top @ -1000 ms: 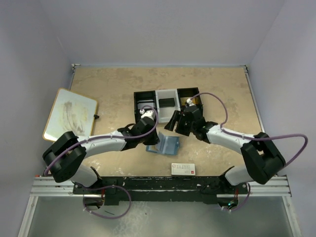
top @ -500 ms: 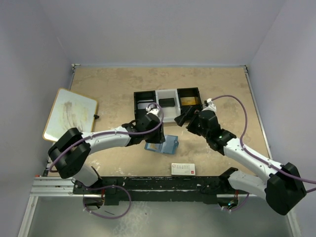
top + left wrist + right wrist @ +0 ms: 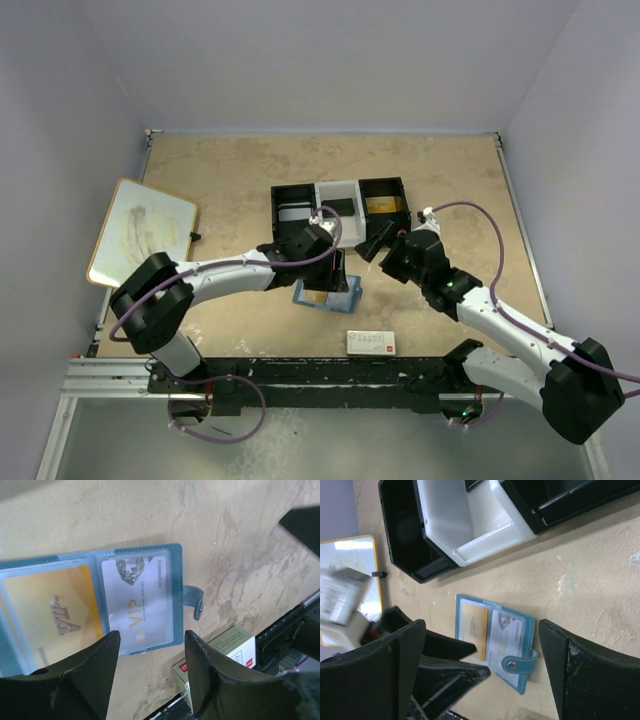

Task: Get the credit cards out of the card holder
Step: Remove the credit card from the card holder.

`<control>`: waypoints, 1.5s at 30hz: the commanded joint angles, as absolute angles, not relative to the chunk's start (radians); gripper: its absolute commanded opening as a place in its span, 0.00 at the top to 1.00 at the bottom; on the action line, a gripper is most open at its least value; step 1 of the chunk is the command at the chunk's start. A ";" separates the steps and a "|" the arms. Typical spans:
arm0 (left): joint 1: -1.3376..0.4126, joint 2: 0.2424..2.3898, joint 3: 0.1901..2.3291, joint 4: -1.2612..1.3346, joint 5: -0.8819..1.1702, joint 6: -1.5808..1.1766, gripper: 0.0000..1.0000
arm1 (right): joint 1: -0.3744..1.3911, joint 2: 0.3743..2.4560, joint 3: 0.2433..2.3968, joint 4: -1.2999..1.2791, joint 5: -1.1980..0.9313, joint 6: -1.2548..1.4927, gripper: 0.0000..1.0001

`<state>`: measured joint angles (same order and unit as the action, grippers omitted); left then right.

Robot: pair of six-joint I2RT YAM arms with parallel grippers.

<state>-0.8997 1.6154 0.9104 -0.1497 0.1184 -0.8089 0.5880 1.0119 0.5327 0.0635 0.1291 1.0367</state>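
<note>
The blue card holder (image 3: 175, 580) lies open on the table, snap tab (image 3: 194, 600) out to its side. Both credit cards sit in its clear pockets: a gold-yellow one (image 3: 55, 620) and a pale grey-white one (image 3: 137, 600). My left gripper (image 3: 152, 637) hovers open just over the holder's edge, nothing between its fingers. My right gripper (image 3: 482, 622) is wide open above the holder (image 3: 495, 635), apart from it. In the top view the holder (image 3: 328, 293) lies under the left gripper (image 3: 338, 272), with the right gripper (image 3: 375, 243) to its upper right.
A black-and-white compartment tray (image 3: 275, 205) stands just behind the holder, also in the right wrist view (image 3: 470, 547). A white box with red print (image 3: 371, 342) lies near the front edge. A yellow-framed whiteboard (image 3: 140, 232) lies at the left.
My left gripper has opened and let go of the card holder, which now lies flat and open. The right arm has drawn back to the right and opened fully.
</note>
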 commanded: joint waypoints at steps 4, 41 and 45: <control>-0.861 1.430 1.068 -0.429 -0.191 -0.676 0.43 | 0.586 1.025 0.599 0.111 -0.104 1.008 0.17; -0.644 1.375 0.775 -0.152 0.059 -0.806 0.39 | 0.673 1.651 0.604 0.451 -0.327 1.034 0.62; -0.647 1.407 0.774 -0.135 0.095 -0.808 0.47 | 0.665 1.683 0.608 0.484 -0.338 1.033 0.66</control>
